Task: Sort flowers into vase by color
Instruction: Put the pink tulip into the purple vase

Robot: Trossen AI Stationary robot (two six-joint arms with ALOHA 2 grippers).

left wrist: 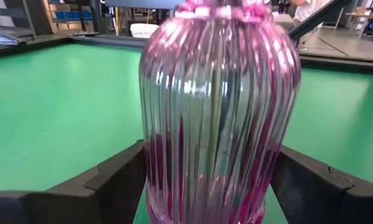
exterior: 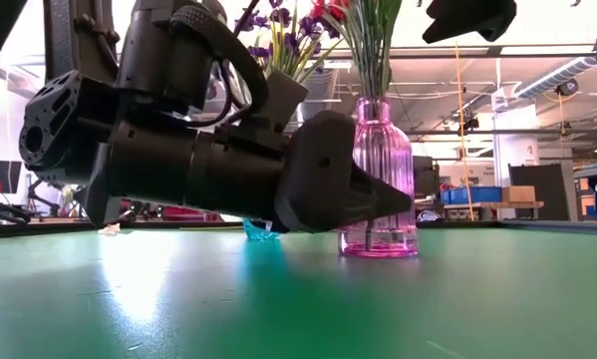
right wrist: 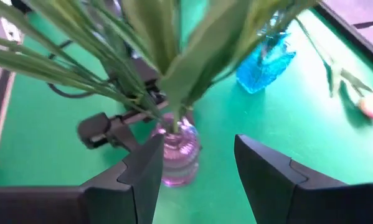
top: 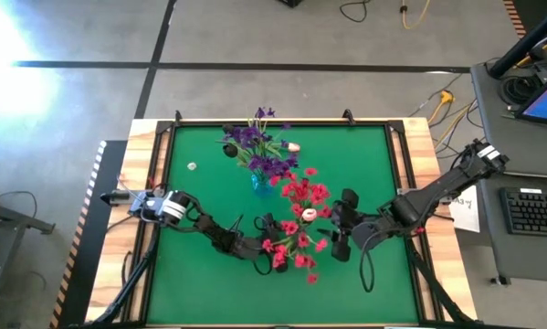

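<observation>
Grey concrete floor (top: 255, 37) with dark tape lines, desk (top: 529, 183) with keyboard (top: 536, 210) alongside.

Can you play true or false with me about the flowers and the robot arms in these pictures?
1. The red flowers stand in a pink vase. True.
2. The purple flowers are in a yellow vase. False: their vase is a blue vase.
3. The left gripper has a finger on each side of the pink vase. True: its jaws look open around it.
4. The right gripper lies flat on the table. False: it hangs up above the pink vase, jaws apart.
5. The tulip is in the pink vase. False: it lies on the green table beyond the blue vase.
</observation>
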